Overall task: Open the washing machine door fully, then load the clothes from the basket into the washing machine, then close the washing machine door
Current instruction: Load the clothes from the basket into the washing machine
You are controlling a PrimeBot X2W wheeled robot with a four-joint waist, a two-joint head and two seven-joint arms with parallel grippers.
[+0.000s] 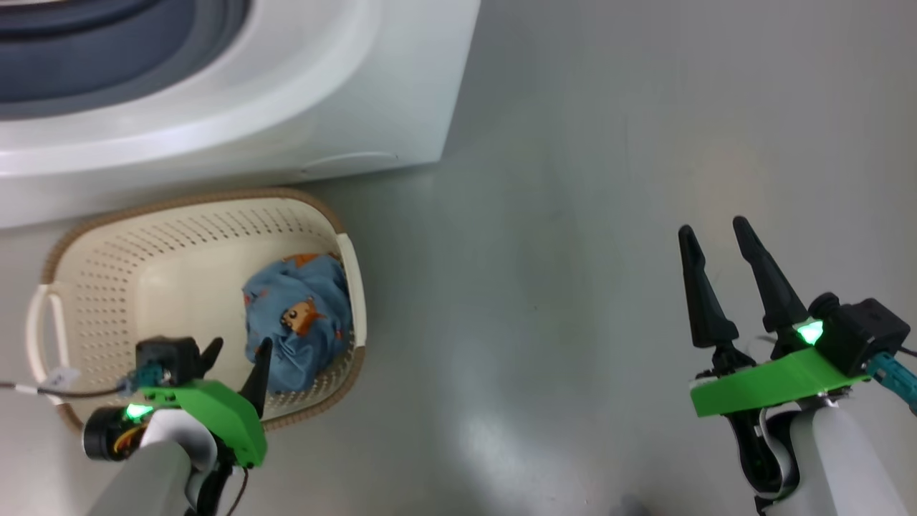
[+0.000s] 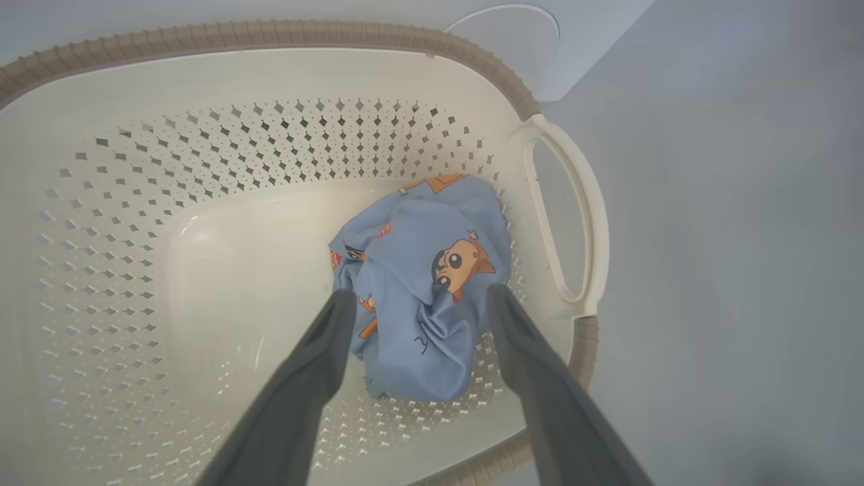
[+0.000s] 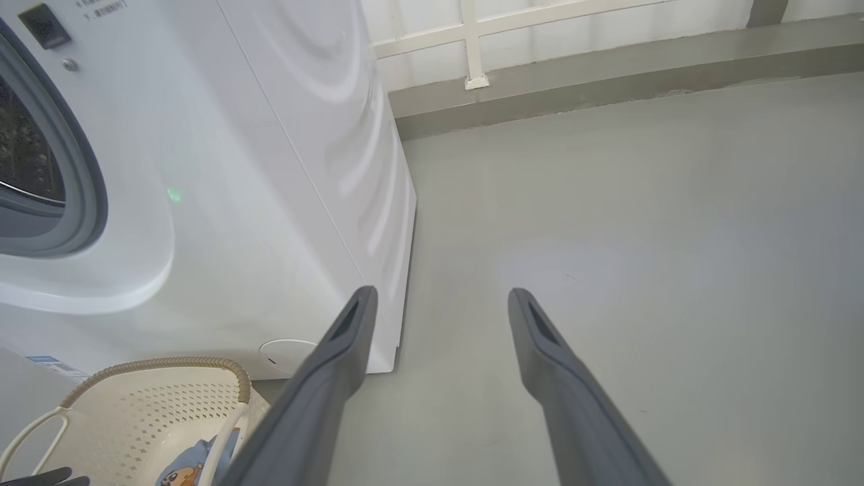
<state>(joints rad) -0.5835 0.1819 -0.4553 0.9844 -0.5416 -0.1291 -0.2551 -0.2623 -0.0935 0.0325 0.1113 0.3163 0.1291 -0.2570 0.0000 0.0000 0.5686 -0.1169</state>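
Observation:
The cream basket (image 1: 179,215) stands on the floor in front of the white washing machine (image 1: 344,107). A bundle of blue clothes (image 1: 301,322) with orange cartoon figures lies against its right end. My left gripper (image 1: 236,355) hangs open over the basket's near side. In the left wrist view the left gripper (image 2: 420,293) straddles the clothes (image 2: 432,236) from above, and whether it touches them is unclear. My right gripper (image 1: 713,229) is open and empty over bare floor far to the right. The washing machine door is out of view. The grey gasket (image 3: 88,196) and the drum behind it show.
Grey floor (image 1: 573,251) stretches to the right of the washing machine and basket. A low kerb with a white railing (image 3: 472,74) runs along the back in the right wrist view. The basket's right handle (image 2: 574,223) is next to the clothes.

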